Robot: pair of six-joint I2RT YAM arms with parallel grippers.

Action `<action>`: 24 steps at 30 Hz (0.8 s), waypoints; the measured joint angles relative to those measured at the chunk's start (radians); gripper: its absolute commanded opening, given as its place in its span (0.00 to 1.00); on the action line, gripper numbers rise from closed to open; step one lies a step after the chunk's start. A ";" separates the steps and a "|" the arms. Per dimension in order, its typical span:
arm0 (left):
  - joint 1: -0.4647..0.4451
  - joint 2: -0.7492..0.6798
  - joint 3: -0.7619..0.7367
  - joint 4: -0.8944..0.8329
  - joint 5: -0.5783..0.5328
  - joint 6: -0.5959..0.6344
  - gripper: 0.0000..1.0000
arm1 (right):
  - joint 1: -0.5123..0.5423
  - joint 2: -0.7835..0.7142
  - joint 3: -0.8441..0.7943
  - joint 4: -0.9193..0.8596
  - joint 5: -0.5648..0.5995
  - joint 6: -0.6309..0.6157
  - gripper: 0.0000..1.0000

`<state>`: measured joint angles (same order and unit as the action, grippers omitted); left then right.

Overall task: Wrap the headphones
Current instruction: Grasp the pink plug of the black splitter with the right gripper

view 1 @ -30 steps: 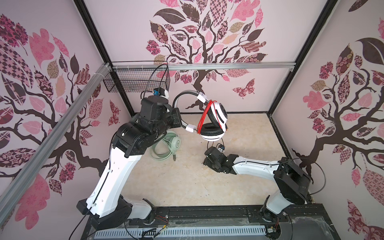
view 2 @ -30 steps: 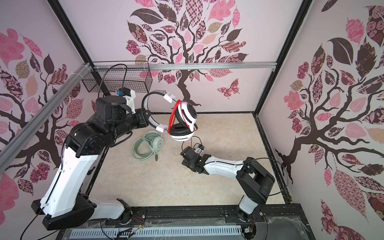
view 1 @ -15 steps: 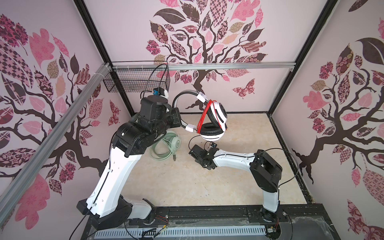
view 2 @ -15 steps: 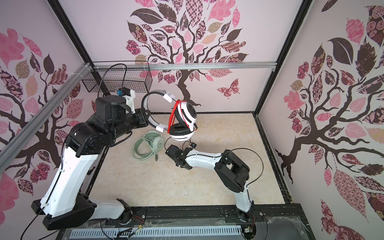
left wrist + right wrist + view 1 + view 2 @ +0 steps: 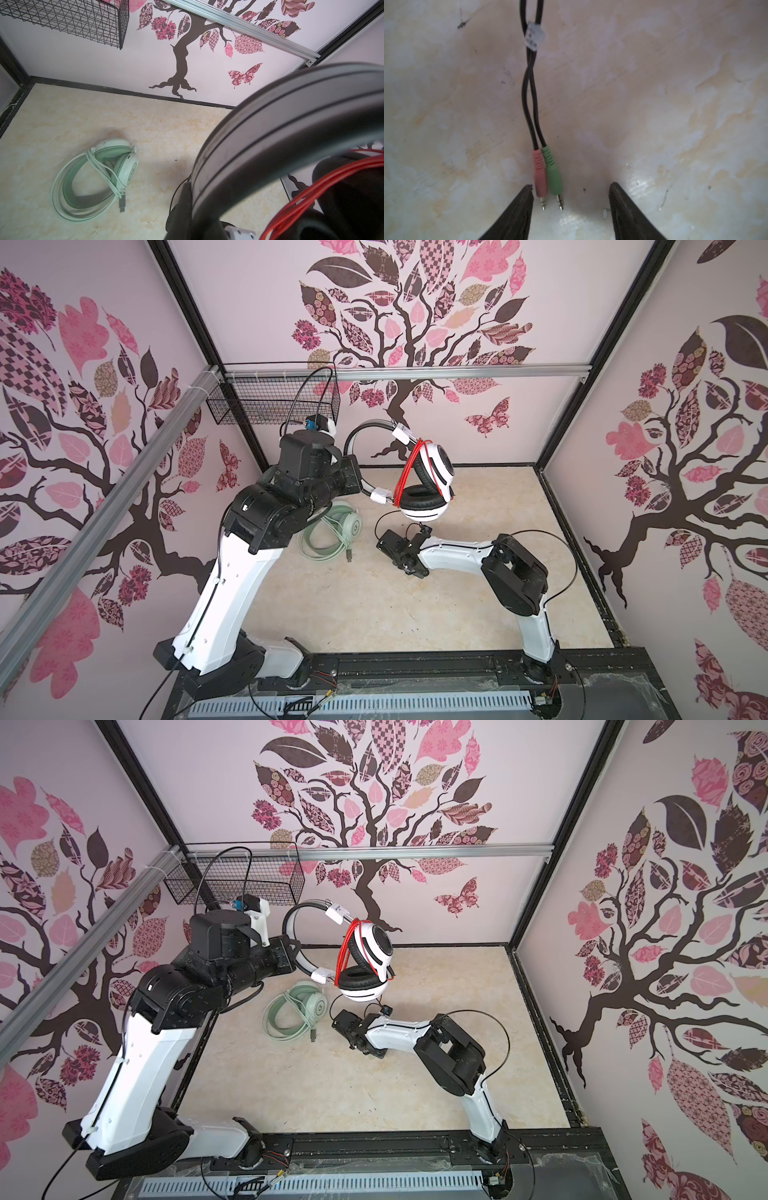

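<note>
I'm holding the white-and-black headset (image 5: 428, 485) aloft in my clamped left gripper (image 5: 360, 485), its red cable (image 5: 409, 466) mostly wound. My part-open right gripper (image 5: 571, 197) is straddling its ungripped pink-and-green plugs (image 5: 548, 172). The mint-green headset (image 5: 116, 162) is lying wrapped on the floor (image 5: 374, 605).

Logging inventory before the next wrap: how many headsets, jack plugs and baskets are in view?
Headsets: 2, the mint-green headset and the white-and-black headset
Jack plugs: 2, the pink plug and the green plug
Baskets: 1, the wire basket
Total: 5
</note>
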<state>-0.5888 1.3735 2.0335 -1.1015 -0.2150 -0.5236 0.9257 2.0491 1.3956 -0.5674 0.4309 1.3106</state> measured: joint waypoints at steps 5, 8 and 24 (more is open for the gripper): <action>0.000 0.000 0.000 0.000 0.002 0.000 0.00 | -0.012 0.006 0.000 0.017 0.006 -0.042 0.57; 0.000 0.000 0.000 0.000 0.003 0.000 0.00 | -0.018 0.010 0.001 0.018 0.011 -0.060 0.55; 0.000 0.000 0.000 0.000 0.008 -0.001 0.00 | -0.025 0.032 -0.016 0.040 0.106 -0.136 0.31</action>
<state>-0.5884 1.3735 2.0335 -1.1019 -0.2073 -0.5247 0.9009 2.0815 1.3792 -0.5274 0.5373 1.1744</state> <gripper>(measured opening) 0.059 0.343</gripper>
